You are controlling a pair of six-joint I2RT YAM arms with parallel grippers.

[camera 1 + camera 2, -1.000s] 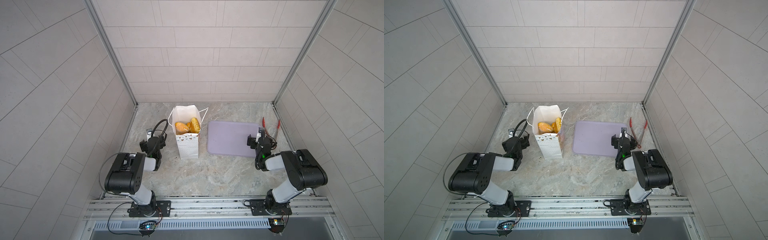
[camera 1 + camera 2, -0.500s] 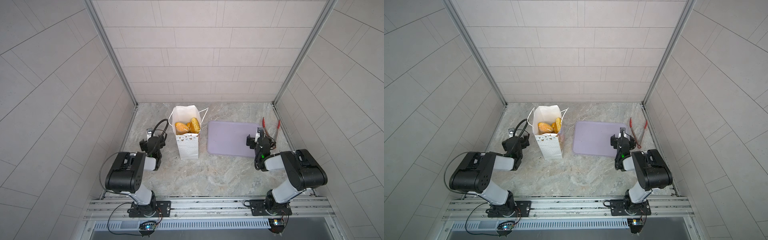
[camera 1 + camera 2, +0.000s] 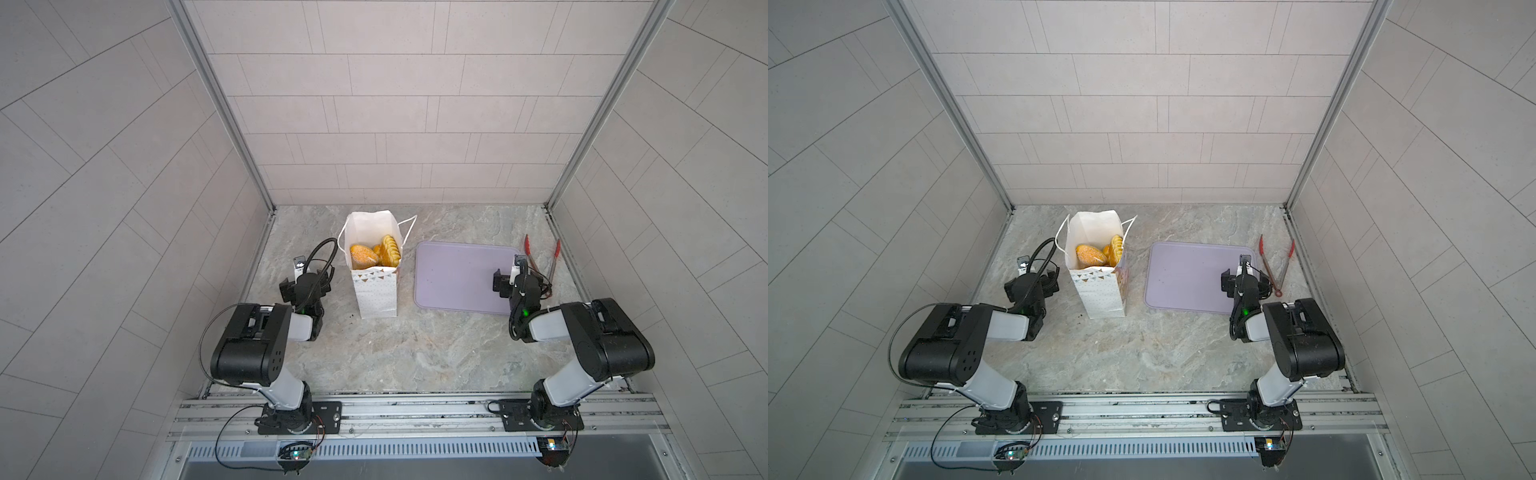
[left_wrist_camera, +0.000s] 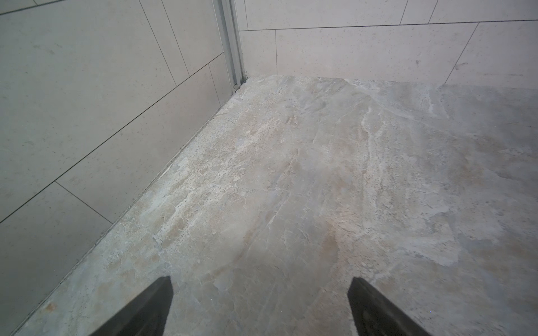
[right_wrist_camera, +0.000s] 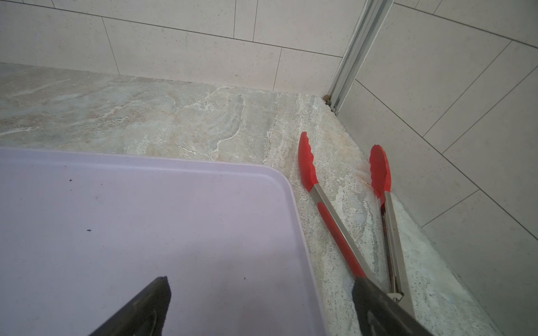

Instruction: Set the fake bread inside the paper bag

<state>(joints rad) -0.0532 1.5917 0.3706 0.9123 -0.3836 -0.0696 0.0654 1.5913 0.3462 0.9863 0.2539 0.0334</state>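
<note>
Grippers, two: left gripper [image 3: 305, 289], jaws spread wide and holding nothing, parked low beside the paper bag [image 3: 376, 291] without touching it; right gripper [image 3: 519, 286], likewise spread and empty, over the right edge of the lilac tray [image 3: 453, 274]. In both top views I count one bag, upright, with the fake bread [image 3: 365, 257] inside it: three pieces show at the mouth, any beneath are hidden. One tray, bare; one pair of tongs [image 3: 550, 266] just beside it. Left wrist view: two fingertips [image 4: 154, 305] well apart over bare table [image 4: 320, 174], zero bread. Right wrist view: tray corner, tongs, zero bread. I judge the loading finished; the next move calls only for a check, no grasp.
</note>
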